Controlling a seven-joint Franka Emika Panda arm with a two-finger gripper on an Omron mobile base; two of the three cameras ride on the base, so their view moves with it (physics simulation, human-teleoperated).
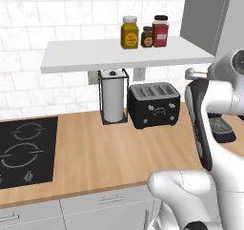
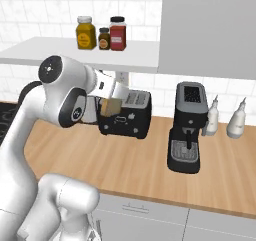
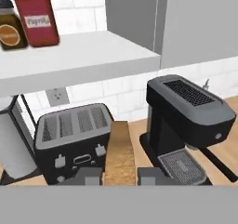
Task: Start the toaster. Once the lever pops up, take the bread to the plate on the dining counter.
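Note:
The black toaster (image 1: 154, 105) (image 2: 131, 116) (image 3: 74, 139) stands on the wall counter under the shelf, its slots empty. My gripper (image 3: 119, 175) (image 2: 112, 105) is shut on the bread (image 3: 119, 155) (image 2: 112, 106), a tan-crusted slice held edge-on. It hangs in the air just in front of the toaster's right end and above the counter. The plate and the dining counter are out of view.
A black coffee machine (image 2: 187, 127) (image 3: 186, 121) stands right of the toaster, with two pale bottles (image 2: 224, 117) beyond it. A paper towel holder (image 1: 113, 100) is on the toaster's left and a cooktop (image 1: 24, 150) lies farther left. Jars (image 1: 145, 32) sit on the shelf (image 1: 124, 52) overhead.

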